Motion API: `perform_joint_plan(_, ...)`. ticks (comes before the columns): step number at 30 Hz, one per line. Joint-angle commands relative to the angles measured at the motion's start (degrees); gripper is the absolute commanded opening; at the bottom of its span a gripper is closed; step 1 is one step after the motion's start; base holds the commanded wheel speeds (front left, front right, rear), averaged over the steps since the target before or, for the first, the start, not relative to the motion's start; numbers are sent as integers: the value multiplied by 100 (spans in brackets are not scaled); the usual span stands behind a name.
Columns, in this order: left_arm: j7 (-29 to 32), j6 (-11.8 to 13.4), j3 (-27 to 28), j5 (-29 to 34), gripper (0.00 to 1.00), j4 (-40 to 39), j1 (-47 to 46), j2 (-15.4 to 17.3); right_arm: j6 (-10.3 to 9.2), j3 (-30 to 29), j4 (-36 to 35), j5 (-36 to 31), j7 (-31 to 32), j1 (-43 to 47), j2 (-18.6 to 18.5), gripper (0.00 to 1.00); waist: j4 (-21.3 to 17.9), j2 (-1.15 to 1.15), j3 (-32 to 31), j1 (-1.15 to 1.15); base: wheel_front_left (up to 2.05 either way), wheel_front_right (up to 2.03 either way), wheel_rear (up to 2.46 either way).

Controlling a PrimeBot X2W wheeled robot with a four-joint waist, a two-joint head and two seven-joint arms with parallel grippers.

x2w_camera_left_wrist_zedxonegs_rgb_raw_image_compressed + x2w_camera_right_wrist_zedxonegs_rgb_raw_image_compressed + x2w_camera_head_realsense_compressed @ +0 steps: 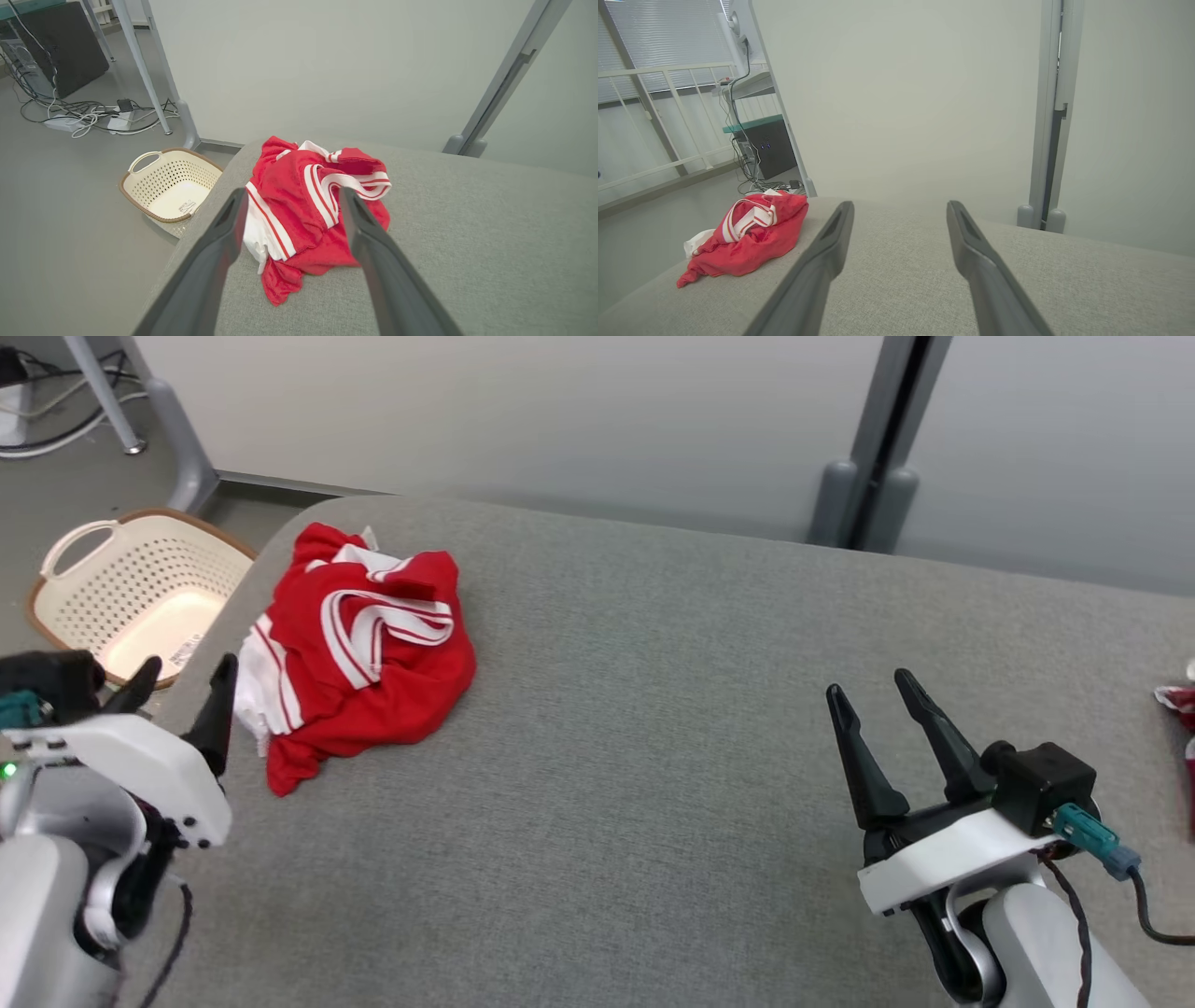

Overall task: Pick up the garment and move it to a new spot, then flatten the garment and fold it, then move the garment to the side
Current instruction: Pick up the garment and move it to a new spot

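Lying in a crumpled heap near the left edge of the grey counter (pixel 653 728), the red and white garment (pixel 359 653) has not yet been lifted; no finger touches it. The left hand (pixel 187 665) hovers just beside it at the counter's edge, fingers spread wide and aimed at the heap; the right hand (pixel 868 683) is spread just as wide and holds nothing, well apart from the cloth over the counter's right side.

The step in hand looks like the first pick-up, and the edge is the main worry; a white part of the garment sits right at the rim, and a cream basket (pixel 112 579) stands on the floor below; a hand that pushes rather than pinches could shove the cloth over and off. The left fingers are still high beside the rim; on the way down they might catch the counter itself before they reach fabric. The heap is bunched in several layers; a shallow pinch may take only a top fold, so the rest trails, snags or slips free partway. A scrap of something red (pixel 1178 700) lies at the far right edge; what it is I cannot tell, but it could crowd the new spot if the garment goes that way.
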Motion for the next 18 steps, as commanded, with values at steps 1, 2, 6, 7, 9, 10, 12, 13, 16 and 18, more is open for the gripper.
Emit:
perform_joint_plan(1,224,-78,8,-49,100,117,-273,130,-1,-1,-67,-45,21,-85,-38,100,-320,0,287,0,0,0,0)
perform_joint_plan(2,376,-84,24,-85,100,217,-449,206,-2,-5,-92,-54,42,-117,-56,100,-419,0,377,0,0,0,0)
perform_joint_plan(6,760,-172,236,-354,100,753,-1044,364,-2,105,-260,-59,71,-255,-127,100,-849,0,752,0,0,0,0)
perform_joint_plan(7,847,-224,257,-416,100,900,-1203,396,-2,128,-292,-53,57,-293,-155,100,-938,0,840,0,0,0,0)
perform_joint_plan(9,1036,-383,308,-604,100,1222,-1465,449,-1,190,-350,-31,52,-373,-186,100,-1133,0,1011,0,0,0,0)
perform_joint_plan(10,1146,-464,312,-649,100,1386,-1557,512,-2,240,-376,-18,51,-423,-187,100,-1242,0,1091,0,0,0,0)
perform_joint_plan(12,1315,-609,348,-791,100,1733,-1721,575,-2,329,-404,0,39,-505,-189,100,-1448,0,1214,0,0,0,0)
perform_joint_plan(13,1387,-684,342,-843,100,1892,-1796,590,-2,349,-409,2,26,-541,-193,100,-1541,0,1264,0,0,0,0)
perform_joint_plan(16,1618,-800,377,-990,100,2392,-1922,687,-2,440,-423,19,-8,-664,-172,100,-1836,0,1395,0,0,0,0)
perform_joint_plan(18,1828,-851,363,-1053,100,2728,-1921,754,-1,481,-418,39,-31,-710,-173,100,-2003,0,1446,0,0,0,0)
